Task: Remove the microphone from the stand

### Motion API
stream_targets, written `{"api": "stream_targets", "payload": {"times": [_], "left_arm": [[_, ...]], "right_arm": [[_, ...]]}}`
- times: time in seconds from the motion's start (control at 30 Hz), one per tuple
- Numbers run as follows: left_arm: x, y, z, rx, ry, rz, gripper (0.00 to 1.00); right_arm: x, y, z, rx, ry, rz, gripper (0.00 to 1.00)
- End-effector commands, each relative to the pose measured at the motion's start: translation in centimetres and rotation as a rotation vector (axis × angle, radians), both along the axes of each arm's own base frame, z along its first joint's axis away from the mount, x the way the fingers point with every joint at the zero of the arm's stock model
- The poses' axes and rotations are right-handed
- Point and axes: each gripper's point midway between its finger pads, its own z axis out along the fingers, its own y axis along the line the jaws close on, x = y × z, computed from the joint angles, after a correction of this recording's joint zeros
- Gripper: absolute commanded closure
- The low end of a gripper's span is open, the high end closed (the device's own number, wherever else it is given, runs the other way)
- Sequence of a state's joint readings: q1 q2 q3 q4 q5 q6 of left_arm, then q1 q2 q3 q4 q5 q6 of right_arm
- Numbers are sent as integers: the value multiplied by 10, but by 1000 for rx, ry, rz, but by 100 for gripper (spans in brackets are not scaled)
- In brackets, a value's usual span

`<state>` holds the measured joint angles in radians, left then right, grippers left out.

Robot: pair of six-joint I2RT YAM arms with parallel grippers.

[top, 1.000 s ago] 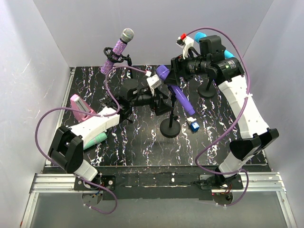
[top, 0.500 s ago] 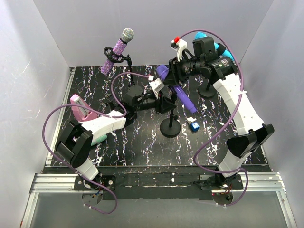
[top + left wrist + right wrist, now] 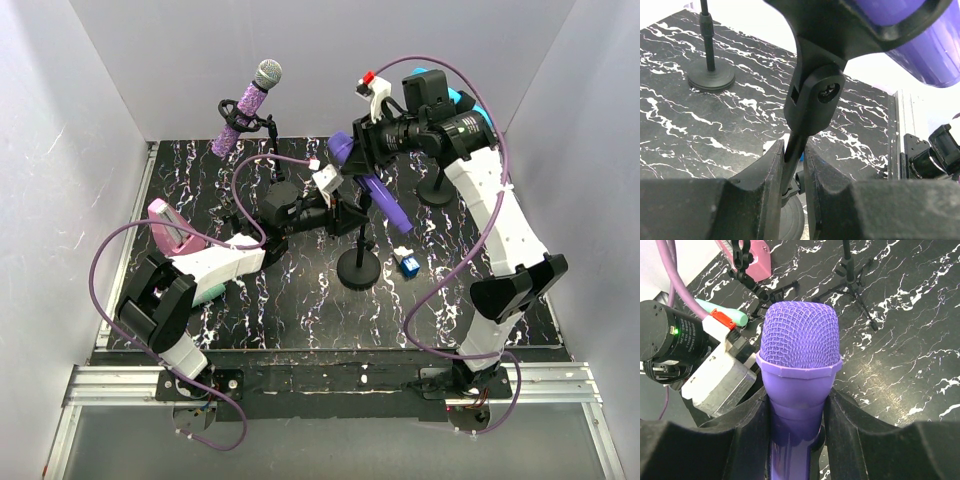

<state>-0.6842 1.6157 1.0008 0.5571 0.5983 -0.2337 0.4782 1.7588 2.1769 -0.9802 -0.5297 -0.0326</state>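
Microphone [image 3: 383, 203], purple, leans tilted in the clip of its stand [image 3: 358, 272] on the black marbled desk [image 3: 300, 310] in the overhead view. From the left wrist, the left end effector [image 3: 794, 165] is pressed together on the stand's thin rod just under the clip joint. From the right wrist, the right end effector [image 3: 799, 410] pinches the microphone's body just below its mesh head.

Noted plain white walls [image 3: 150, 60] on three sides, a black, white-veined tabletop [image 3: 300, 310], aluminium rails [image 3: 100, 378] along its near edge.
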Motion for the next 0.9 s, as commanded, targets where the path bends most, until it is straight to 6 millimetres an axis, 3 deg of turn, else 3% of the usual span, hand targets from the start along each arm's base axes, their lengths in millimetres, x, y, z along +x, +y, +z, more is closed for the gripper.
{"api": "stream_targets", "payload": {"times": [0.0,0.17,0.4,0.6,0.77,0.8,0.87], "left_arm": [[-3,-1,-12,26,0,0,100],[-4,2,-28,77,-19,1,100],[-3,10,-49,136,-42,23,100],[0,9,-50,140,-61,25,100],[-1,5,-31,123,-78,6,100],[-3,5,-26,124,-82,-4,91],[-3,7,-15,134,-98,-4,57]], "right_arm": [[9,3,79,161,-205,-16,99],[16,2,136,270,-381,-51,99],[28,-10,186,339,-562,-152,99],[36,-20,236,395,-747,-216,99],[22,-33,275,450,-878,-241,99],[18,-35,278,454,-884,-243,99],[10,-41,280,437,-912,-242,99]]}}
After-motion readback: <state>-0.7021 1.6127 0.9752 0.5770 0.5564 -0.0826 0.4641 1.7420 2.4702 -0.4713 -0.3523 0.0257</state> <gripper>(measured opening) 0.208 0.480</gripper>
